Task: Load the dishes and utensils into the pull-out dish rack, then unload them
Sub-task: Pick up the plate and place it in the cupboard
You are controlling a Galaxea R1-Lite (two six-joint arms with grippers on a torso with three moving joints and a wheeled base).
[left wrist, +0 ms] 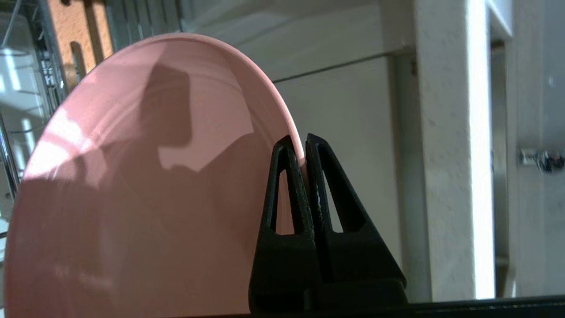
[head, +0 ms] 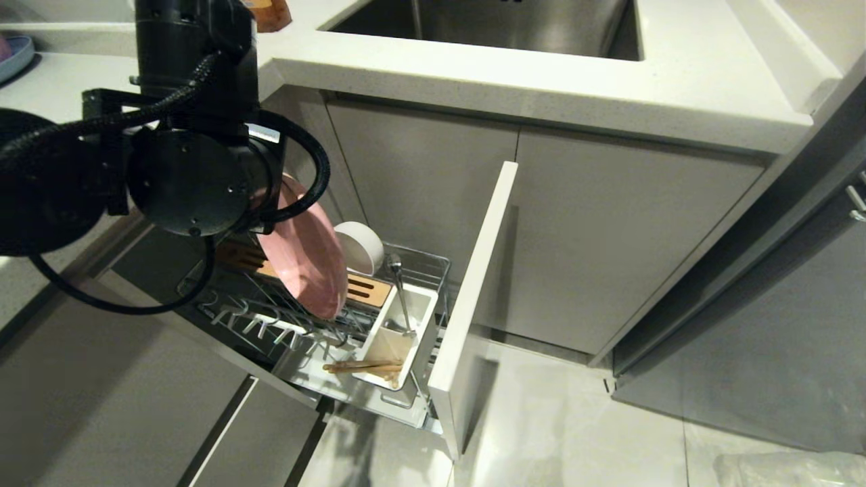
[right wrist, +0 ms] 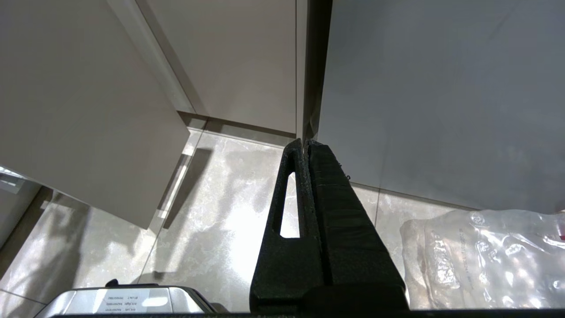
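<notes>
My left gripper (left wrist: 298, 143) is shut on the rim of the pink plate (left wrist: 145, 176). In the head view the left arm hides the gripper itself. The plate (head: 308, 260) stands on edge, tilted, above the pull-out dish rack (head: 270, 325). I cannot tell if its lower edge touches the wires. Behind the plate, the white bowl (head: 362, 247) rests on its side by the wooden block (head: 369, 289). The metal spoon (head: 400, 291) and the chopsticks (head: 362, 367) sit in the white utensil box (head: 425, 318). My right gripper (right wrist: 304, 143) is shut and empty, low over the floor.
The rack's tall grey front panel (head: 473, 304) stands out into the floor space. Above are the countertop (head: 541, 81) and sink (head: 487, 20). A blue plate (head: 13, 54) lies on the counter at far left. A clear plastic bag (right wrist: 481, 260) lies on the floor.
</notes>
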